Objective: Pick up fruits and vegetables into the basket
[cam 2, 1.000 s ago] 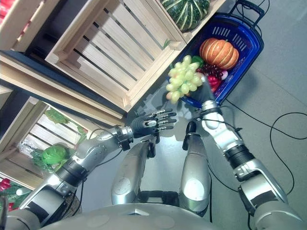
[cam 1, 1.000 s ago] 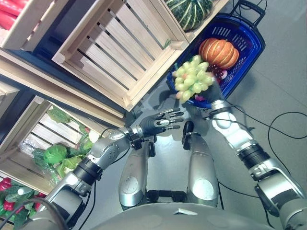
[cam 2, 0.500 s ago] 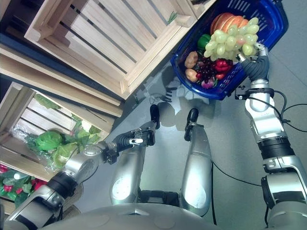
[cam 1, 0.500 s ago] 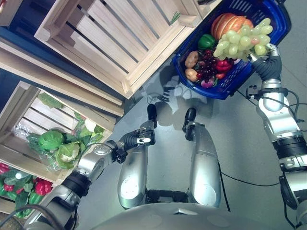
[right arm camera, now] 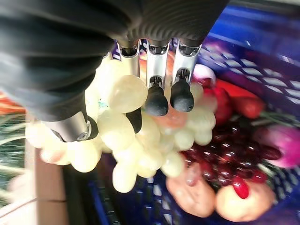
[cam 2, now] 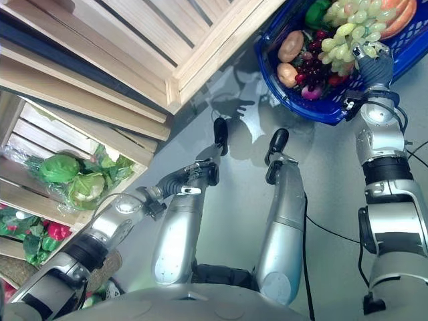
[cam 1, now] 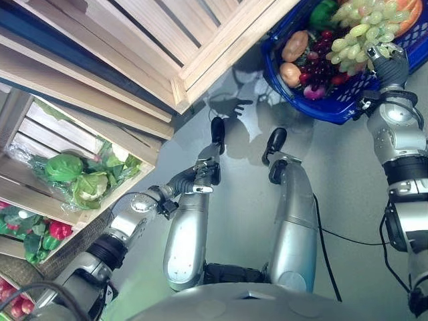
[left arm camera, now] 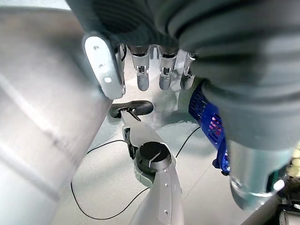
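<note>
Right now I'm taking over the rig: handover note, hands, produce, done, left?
Right hand: shut on the green grapes, held over the blue basket, not yet let go.
Left hand: open, holds nothing, low by the legs.
Done: red grapes, potatoes and a green pepper lie in the basket.
Left: release the grapes; cabbages and red peppers sit in the shelf crates.
</note>
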{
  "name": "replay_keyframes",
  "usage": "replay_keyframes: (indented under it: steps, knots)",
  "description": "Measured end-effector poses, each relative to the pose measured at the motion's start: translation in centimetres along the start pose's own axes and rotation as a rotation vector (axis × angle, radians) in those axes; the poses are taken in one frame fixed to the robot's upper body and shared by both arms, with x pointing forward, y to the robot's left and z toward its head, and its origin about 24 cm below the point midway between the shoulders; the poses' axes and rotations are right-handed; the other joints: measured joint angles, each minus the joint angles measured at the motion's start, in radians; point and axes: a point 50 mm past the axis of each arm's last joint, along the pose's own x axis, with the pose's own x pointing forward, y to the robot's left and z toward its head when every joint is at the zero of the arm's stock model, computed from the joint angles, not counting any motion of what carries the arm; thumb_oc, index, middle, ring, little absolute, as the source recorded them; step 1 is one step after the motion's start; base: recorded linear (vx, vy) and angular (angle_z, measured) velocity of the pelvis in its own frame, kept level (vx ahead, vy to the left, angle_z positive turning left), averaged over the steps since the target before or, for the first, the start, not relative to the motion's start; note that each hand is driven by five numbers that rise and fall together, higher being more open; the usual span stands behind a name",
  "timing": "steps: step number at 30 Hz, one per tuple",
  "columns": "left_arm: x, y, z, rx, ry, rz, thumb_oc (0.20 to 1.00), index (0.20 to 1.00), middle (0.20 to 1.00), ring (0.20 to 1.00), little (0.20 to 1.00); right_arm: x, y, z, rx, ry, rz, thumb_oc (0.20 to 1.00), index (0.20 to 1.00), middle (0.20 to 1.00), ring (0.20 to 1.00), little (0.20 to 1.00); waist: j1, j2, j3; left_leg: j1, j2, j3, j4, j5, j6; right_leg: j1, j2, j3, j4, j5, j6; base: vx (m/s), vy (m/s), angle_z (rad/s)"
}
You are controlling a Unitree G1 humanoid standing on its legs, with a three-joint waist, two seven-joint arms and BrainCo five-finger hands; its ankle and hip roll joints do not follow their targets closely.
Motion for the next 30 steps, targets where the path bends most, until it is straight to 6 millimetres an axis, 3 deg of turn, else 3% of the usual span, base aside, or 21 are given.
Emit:
replay_keyframes:
  steps: [6, 9, 10, 11, 15, 23, 30]
  knots:
    - [0.5, 0.1, 0.5, 0.005, -0.068, 0.049, 1.000, 1.000, 1.000, 1.000, 1.000, 0.8, 0.0, -0.7, 0.180, 0.118, -0.014, 0.200, 0.200, 0.200, 0.200, 0.200, 0.015, 0.004, -0.003, -0.054, -0.006, -0.001, 0.020, 0.000, 0.001, -0.056, -0.014, 0.001, 0.027, -0.005, -0.006, -0.01, -0.029, 0.03]
    - [0.9, -0.1, 0.4, -0.008, -0.083, 0.060, 1.000, 1.000, 1.000, 1.000, 1.000, 0.9, -0.3, -1.3, 0.255, 0.166, -0.019, 0.200, 0.200, 0.200, 0.200, 0.200, 0.017, 0.020, -0.013, -0.074, -0.009, -0.004, 0.021, 0.002, 0.005, -0.077, -0.014, 0.002, 0.031, -0.006, -0.004, -0.01, -0.016, 0.03]
    - [1.0, -0.2, 0.3, -0.013, -0.082, 0.060, 1.000, 1.000, 1.000, 1.000, 1.000, 0.9, -0.4, -1.7, 0.268, 0.183, -0.013, 0.275, 0.275, 0.275, 0.275, 0.275, 0.016, 0.029, -0.019, -0.078, -0.010, -0.006, 0.020, 0.003, 0.006, -0.080, -0.015, 0.001, 0.030, -0.006, -0.004, -0.03, -0.022, 0.02]
    - [1.1, -0.3, 0.2, -0.020, -0.079, 0.061, 1.000, 1.000, 1.000, 1.000, 1.000, 0.7, -0.6, -2.3, 0.279, 0.206, -0.010, 1.000, 1.000, 1.000, 1.000, 1.000, 0.016, 0.037, -0.023, -0.079, -0.010, -0.008, 0.020, 0.003, 0.005, -0.080, -0.015, -0.001, 0.030, -0.006, -0.004, 0.00, 0.000, 0.00]
    - [1.4, -0.6, -0.2, -0.040, -0.073, 0.070, 1.000, 1.000, 1.000, 1.000, 1.000, 0.3, -1.0, -3.7, 0.275, 0.257, -0.020, 1.000, 1.000, 1.000, 1.000, 1.000, 0.015, 0.056, -0.036, -0.078, -0.009, -0.009, 0.019, 0.005, 0.003, -0.078, -0.013, -0.001, 0.027, -0.005, -0.006, -0.01, -0.004, 0.00]
    - [1.6, -0.9, -1.6, -0.050, -0.015, 0.092, 1.000, 1.000, 1.000, 1.000, 1.000, -1.3, -1.1, -6.9, 0.197, 0.270, -0.128, 1.000, 1.000, 1.000, 1.000, 1.000, 0.013, 0.056, -0.036, 0.027, -0.007, -0.012, -0.004, -0.002, 0.003, 0.039, 0.000, -0.011, -0.013, -0.001, 0.002, -0.04, 0.065, -0.01]
    - [0.9, -1.7, -4.2, -0.087, 0.105, 0.075, 1.000, 1.000, 1.000, 1.000, 1.000, -6.2, -1.0, -13.3, 0.204, 0.345, -0.223, 1.000, 1.000, 1.000, 1.000, 1.000, -0.031, 0.054, -0.035, 0.230, -0.012, -0.014, -0.102, 0.009, 0.011, 0.239, 0.003, -0.023, -0.098, 0.010, 0.022, -0.03, 0.122, 0.01]
